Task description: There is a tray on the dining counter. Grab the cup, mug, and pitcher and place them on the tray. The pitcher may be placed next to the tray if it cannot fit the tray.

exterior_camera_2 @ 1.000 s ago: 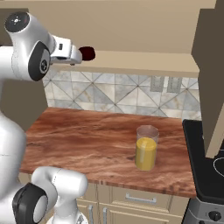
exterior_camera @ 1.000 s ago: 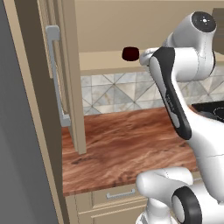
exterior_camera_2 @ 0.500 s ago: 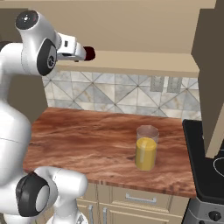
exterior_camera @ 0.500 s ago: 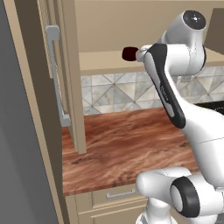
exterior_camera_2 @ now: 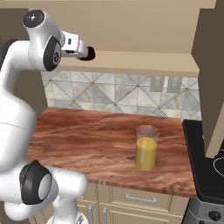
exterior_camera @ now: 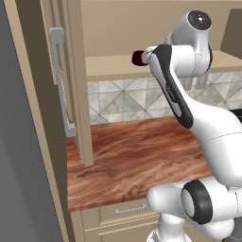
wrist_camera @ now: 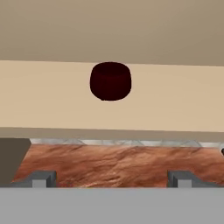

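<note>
The dark maroon mug (wrist_camera: 110, 81) stands on a beige shelf (wrist_camera: 52, 96) above the backsplash, straight ahead of my gripper (wrist_camera: 112, 179). The gripper is open, its fingertips (wrist_camera: 42, 178) wide apart and short of the mug, nothing between them. From the base views the hand is level with the mug (exterior_camera: 138, 57) (exterior_camera_2: 89, 53), right beside it. The clear pitcher (exterior_camera_2: 146, 148) with orange-yellow liquid stands upright on the short wood counter (exterior_camera_2: 83, 135), toward its right front. The tray, the dining counter and the cup are out of view.
An open beige upper-cabinet door with a grey handle (exterior_camera: 61, 94) hangs over the left end of the counter. A dark stove (exterior_camera_2: 205, 170) adjoins the counter's right end, below an upper cabinet (exterior_camera_2: 212, 65). A tiled backsplash (exterior_camera_2: 113, 94) runs under the shelf.
The arm's elbow has risen and swung while the hand stays near the mug. The mug and pitcher have not moved; the gripper stays open.
</note>
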{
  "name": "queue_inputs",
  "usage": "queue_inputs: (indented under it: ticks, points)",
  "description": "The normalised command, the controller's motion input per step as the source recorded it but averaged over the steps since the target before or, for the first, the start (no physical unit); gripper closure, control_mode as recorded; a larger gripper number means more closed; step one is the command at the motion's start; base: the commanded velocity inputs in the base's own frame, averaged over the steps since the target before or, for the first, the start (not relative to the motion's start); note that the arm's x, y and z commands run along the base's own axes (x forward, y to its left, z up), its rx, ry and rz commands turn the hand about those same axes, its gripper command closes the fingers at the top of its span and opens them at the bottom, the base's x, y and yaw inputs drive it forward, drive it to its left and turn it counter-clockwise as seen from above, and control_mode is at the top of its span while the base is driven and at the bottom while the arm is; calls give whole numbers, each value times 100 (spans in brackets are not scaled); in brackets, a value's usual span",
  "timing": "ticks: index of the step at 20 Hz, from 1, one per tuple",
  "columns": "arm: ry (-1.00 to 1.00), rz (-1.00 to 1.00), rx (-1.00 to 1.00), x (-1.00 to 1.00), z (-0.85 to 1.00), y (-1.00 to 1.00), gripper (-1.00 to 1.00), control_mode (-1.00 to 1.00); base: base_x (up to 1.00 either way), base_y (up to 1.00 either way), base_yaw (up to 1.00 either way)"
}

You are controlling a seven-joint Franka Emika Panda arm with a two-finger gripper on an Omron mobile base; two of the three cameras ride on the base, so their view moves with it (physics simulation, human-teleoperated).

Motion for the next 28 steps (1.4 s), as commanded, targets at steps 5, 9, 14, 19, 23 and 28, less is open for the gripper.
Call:
queue_inputs:
  ticks: [5, 9, 14, 19, 23, 28]
  points:
    - [-1, 0, 0, 25, 0, 8, -100, -100, 0, 0, 0]
    - [-8, 0, 0, 1, -3, 7, -100, -100, 0, 0, 0]
    - [-13, 0, 0, 0, -17, 8, -100, -100, 0, 0, 0]
    - [-12, -1, 0, 0, -32, 17, -100, -100, 0, 0, 0]
    - [-2, -2, 2, 0, -9, 14, -100, -100, 0, 0, 0]
    - [0, -2, 3, 11, 0, 2, -100, -100, 0, 0, 0]
